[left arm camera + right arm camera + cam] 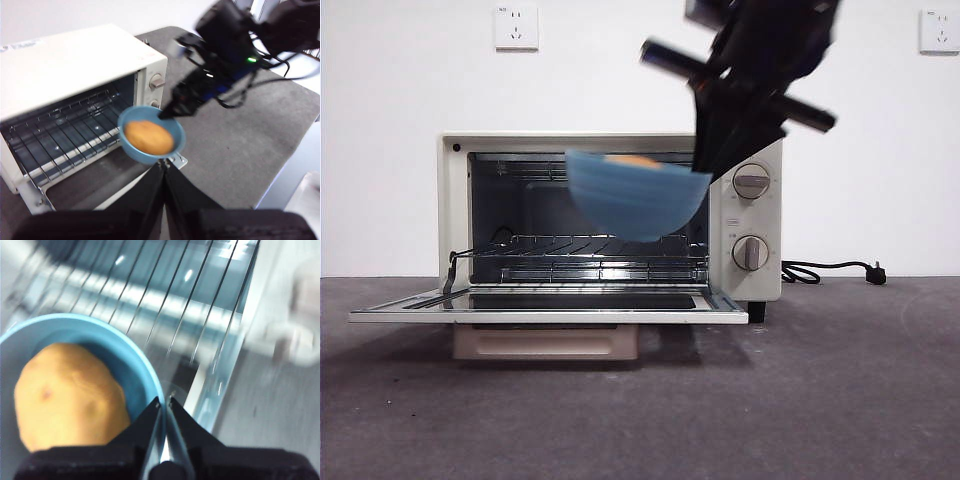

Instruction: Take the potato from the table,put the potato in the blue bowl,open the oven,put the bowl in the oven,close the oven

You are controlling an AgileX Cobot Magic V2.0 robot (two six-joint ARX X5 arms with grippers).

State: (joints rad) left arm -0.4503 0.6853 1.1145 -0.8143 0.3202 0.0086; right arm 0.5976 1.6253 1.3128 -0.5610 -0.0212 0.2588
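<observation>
The blue bowl (638,197) hangs in the air in front of the oven (605,143), level with its open cavity and above the lowered door (550,308). The tan-orange potato (635,160) lies inside it, just showing over the rim. My right gripper (705,165) comes down from the upper right and is shut on the bowl's right rim. In the right wrist view, the gripper (164,402) pinches the bowl (136,360) beside the potato (67,395). My left gripper (164,166) is shut and empty, back from the bowl (145,157) and potato (148,137).
A wire rack (590,245) sits inside the oven cavity. Two round knobs (751,182) are on the oven's right panel. A black cord with its plug (830,269) lies on the table (800,400) to the right. Wall sockets (516,27) are behind.
</observation>
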